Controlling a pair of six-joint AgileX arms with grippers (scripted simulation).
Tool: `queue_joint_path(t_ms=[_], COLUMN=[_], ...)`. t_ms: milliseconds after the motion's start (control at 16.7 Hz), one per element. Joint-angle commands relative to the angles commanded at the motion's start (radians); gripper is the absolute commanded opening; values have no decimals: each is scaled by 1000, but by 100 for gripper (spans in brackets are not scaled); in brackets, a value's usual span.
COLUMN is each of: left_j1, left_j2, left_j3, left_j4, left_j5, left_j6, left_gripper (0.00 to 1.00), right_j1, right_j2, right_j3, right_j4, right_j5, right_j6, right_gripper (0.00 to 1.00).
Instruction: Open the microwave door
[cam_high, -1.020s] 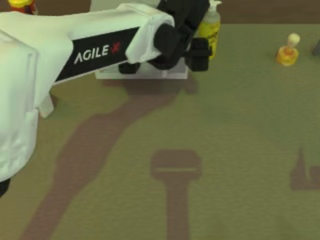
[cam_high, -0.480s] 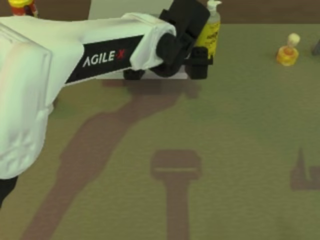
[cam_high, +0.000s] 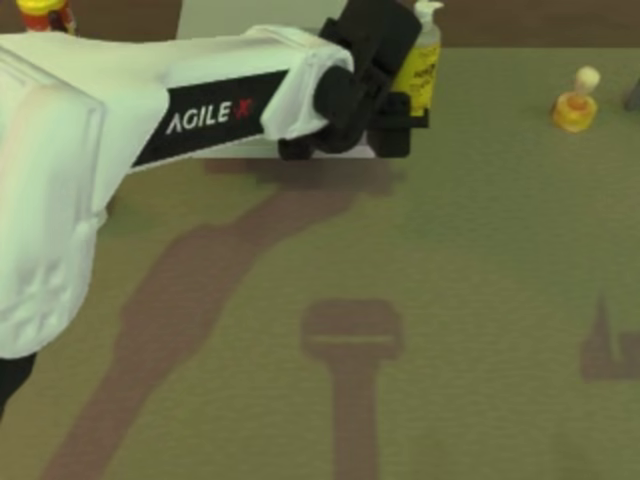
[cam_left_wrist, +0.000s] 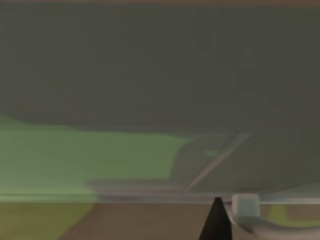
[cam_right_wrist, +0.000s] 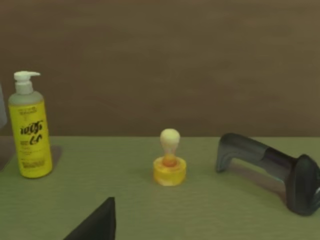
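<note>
Judging by its look, the microwave door (cam_left_wrist: 150, 75), on the microwave (cam_high: 250, 20) at the desk's (cam_high: 450, 280) far edge, is rigid and hinged, best hooked at its handle strip; whether the left claw (cam_high: 395, 115) is spread, I cannot tell.

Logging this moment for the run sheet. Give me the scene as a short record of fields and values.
working arm: left arm, stretched across the top view to the microwave at the table's far edge
left gripper: at the microwave's front, right beside the pump bottle
microwave door: grey window fills the left wrist view; green tabletop is reflected in it
right arm: not in the top view
other things: yellow knob-topped piece, dark handheld device, both on the table's right part
</note>
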Motion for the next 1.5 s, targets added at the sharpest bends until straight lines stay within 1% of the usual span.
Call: queue_joint_path(t_ms=[120,180,600,660,1140,1500], left_j1=[0,0,0,-38,-34,-34], left_j2=[0,0,0,-25,-89,-90], left_j3=[0,0,0,-51,-147,-148], left_j4=[0,0,0,-8,47,47], left_j5=[0,0,0,13,-21,-21], left_j6=[0,0,0,-2,-30,-31], left_gripper=[2,0,0,0,0,0], right_j1=[0,0,0,0,0,0], right_j2=[0,0,0,0,0,0], right_j3=[0,0,0,0,0,0], right_j4=[0,0,0,0,0,0], right_j5=[0,0,0,0,0,0], right_j6=[0,0,0,0,0,0], right_gripper=[100,100,100,100,100,100])
